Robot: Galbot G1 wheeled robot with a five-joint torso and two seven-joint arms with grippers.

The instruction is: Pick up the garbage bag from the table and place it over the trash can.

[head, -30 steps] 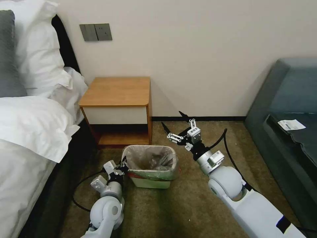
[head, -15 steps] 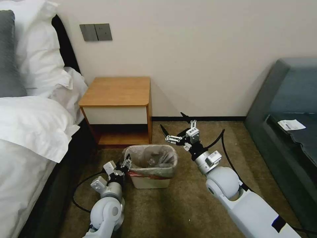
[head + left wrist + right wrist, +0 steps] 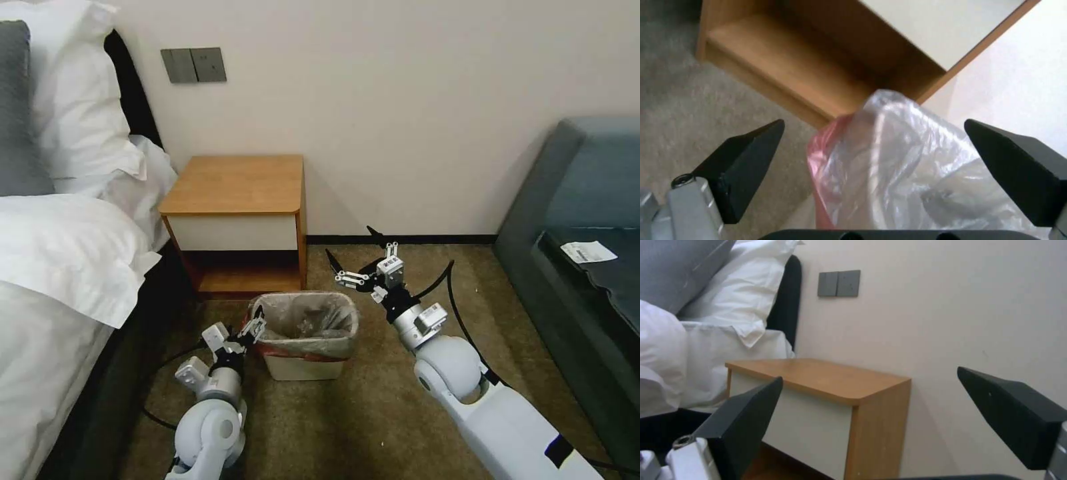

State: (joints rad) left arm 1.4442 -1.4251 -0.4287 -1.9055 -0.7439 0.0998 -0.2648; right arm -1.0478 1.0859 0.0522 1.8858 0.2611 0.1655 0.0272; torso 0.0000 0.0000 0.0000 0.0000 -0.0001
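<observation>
Thin, crinkly, translucent greyish garbage bag [image 3: 303,327] with red edge band: already lines the small cream-white rectangular plastic trash can [image 3: 301,365] on the carpet, mouth folded out over the rolled rim on all visible sides. Can stands just in front of the orange-brown wooden nightstand [image 3: 237,183], white drawer front.

Left hand [image 3: 253,329]: low at the can's left rim corner, jaws spread wide, gripping nothing. In the left wrist view the bagged corner [image 3: 889,160] sits between its two black fingertips [image 3: 749,156]; contact not clear.

Right hand [image 3: 363,257]: raised behind the can's right rear corner, apart from the rim, jaws wide, empty, aimed toward the nightstand.

Judgement: bag lies directly ahead of the left hand, the nearer one; fitting looks essentially complete.
</observation>
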